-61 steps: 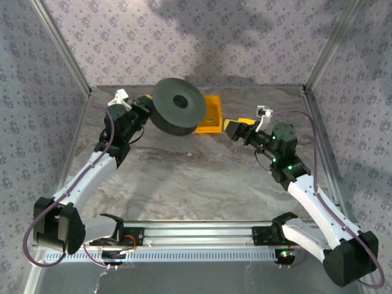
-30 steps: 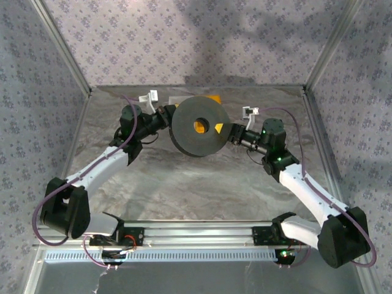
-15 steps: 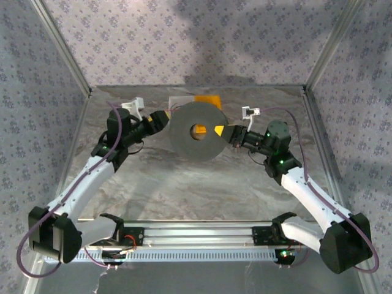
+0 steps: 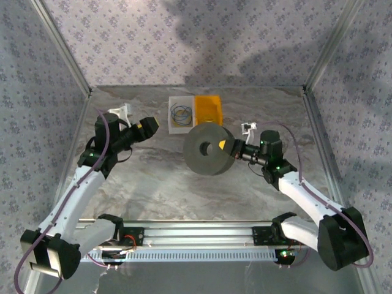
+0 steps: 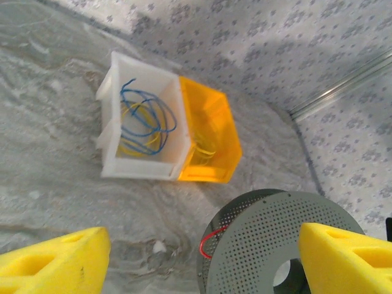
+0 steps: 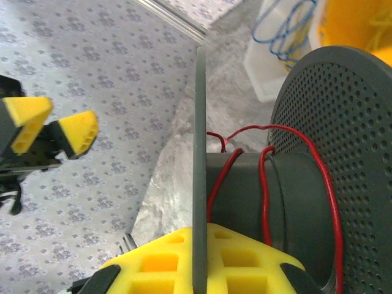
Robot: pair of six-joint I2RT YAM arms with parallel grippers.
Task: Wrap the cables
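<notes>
Two hands: my left hand (image 4: 149, 126) is released, its yellow fingers (image 5: 55, 257) spread on nothing, well apart from the spool.
Right hand (image 4: 233, 149): clenched on one flange of the black spool (image 4: 197, 158), held roughly flat; I cannot tell if it touches the surface (image 4: 171, 190).
Cables (image 6: 264, 184): red wire, a few loose turns around the spool's hub.
Bins: white bin (image 5: 109, 131) holding blue and yellow wire loops (image 5: 144, 119), touching the orange bin (image 5: 211, 131).

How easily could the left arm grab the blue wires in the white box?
Probably yes: the open left gripper hovers near the white box, nothing between it and the blue wires.
</notes>
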